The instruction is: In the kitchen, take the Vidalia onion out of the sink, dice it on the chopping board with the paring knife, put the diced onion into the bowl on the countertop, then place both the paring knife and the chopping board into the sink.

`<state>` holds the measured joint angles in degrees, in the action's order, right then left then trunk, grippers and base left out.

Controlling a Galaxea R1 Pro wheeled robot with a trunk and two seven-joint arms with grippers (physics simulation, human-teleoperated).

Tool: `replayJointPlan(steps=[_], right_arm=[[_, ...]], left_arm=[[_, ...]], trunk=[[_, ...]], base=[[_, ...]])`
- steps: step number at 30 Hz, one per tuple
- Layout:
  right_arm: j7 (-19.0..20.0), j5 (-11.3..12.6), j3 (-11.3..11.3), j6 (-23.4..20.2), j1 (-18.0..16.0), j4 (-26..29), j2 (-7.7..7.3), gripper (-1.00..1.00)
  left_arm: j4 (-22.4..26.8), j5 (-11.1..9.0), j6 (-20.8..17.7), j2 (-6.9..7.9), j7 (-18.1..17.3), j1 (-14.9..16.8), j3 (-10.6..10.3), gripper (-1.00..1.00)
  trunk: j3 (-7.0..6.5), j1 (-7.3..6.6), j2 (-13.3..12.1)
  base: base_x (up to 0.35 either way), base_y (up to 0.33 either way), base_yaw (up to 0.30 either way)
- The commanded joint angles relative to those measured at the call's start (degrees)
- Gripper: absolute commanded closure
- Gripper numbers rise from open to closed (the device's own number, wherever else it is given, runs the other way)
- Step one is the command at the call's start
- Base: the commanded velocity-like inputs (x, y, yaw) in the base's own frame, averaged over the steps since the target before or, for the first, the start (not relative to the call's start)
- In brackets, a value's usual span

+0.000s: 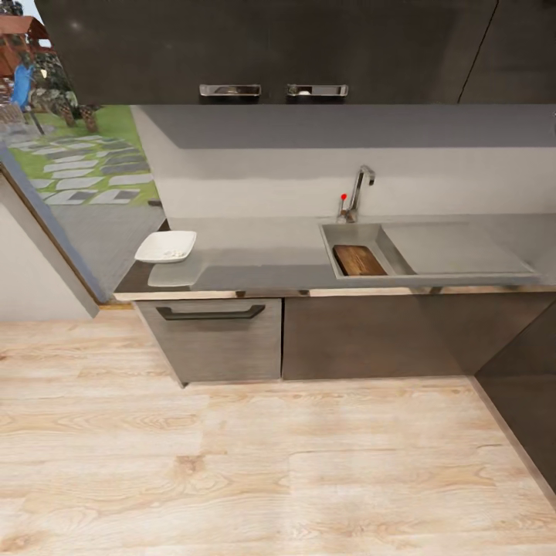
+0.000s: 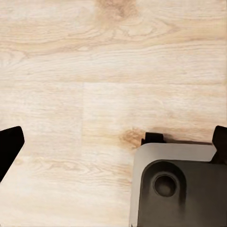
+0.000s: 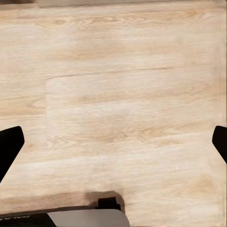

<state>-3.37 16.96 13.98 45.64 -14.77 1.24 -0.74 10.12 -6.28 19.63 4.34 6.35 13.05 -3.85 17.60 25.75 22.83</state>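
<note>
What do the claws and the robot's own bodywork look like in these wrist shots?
In each wrist view the left claw and right claw show as two plain black fingertips at the picture's side edges, blunt and angular, with no markings or cables visible. Below them sits a rounded pale grey housing with a dark inset panel holding a round socket.
</note>
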Motion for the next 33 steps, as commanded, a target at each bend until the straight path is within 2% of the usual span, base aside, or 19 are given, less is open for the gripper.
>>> replayJointPlan(steps=[1, 33], right_arm=[[-0.3, 0.7, 0.6, 0.2, 0.0, 0.0, -0.06, -1.0], [-0.3, 1.1, 0.5, 0.6, 0.0, 0.0, -0.23, -1.0]], left_arm=[[-0.3, -0.6, 0.5, 0.04, 0.1, 0.0, -0.5, -1.0], [-0.5, -0.6, 0.8, 0.05, 0.2, 0.0, -0.4, -1.0]], trunk=[[0.0, 0.03, 0.1], [-2.91, 0.03, 0.1]], base=[[0.0, 0.0, 0.0], [0.0, 0.0, 0.0]])
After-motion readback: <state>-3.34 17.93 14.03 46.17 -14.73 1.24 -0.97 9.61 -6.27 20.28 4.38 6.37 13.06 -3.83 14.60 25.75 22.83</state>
